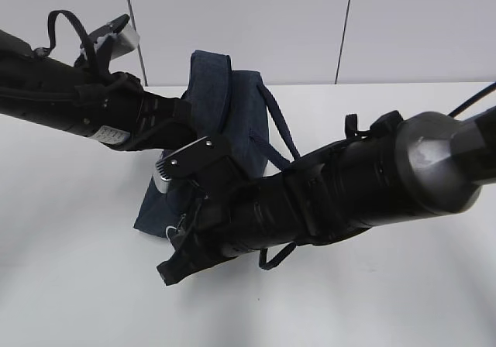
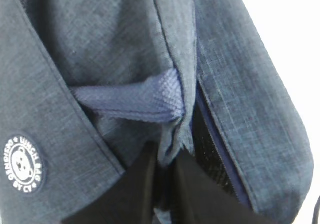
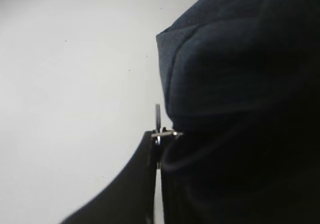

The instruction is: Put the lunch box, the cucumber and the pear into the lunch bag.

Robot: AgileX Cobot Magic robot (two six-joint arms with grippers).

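Navy fabric lunch bag (image 1: 225, 115) sits on the white surface (image 1: 70, 269) around mid-width, toward the far edge, pale panelled wall (image 1: 248, 22) behind it. Bag is the only task item visible; both arms crowd over it and hide most of its front in the exterior view.

Left arm (image 1: 70, 99) comes in from the far-left side; right arm (image 1: 349, 184) reaches across from the right edge, covering the bag's lower half. A strap loop (image 1: 279, 130) shows on the bag's right side.

Left fingers (image 2: 162, 184): closed down almost fully, pinching a fold of the bag's fabric just below the woven navy handle strap (image 2: 135, 99). Round white logo patch (image 2: 22, 164) on the panel to the left; zipper track (image 2: 215, 149) runs just right of the pinch.

Right fingers (image 3: 159, 184): shut to a thin slit, clamped on the silver zipper pull (image 3: 159, 126) at the bag's edge. Ring sticks up above the tips, touching them. Bag side here is dark, underexposed; can't tell how far the zipper is open from this view.

Surface left of the bag is bare white in the right wrist view.
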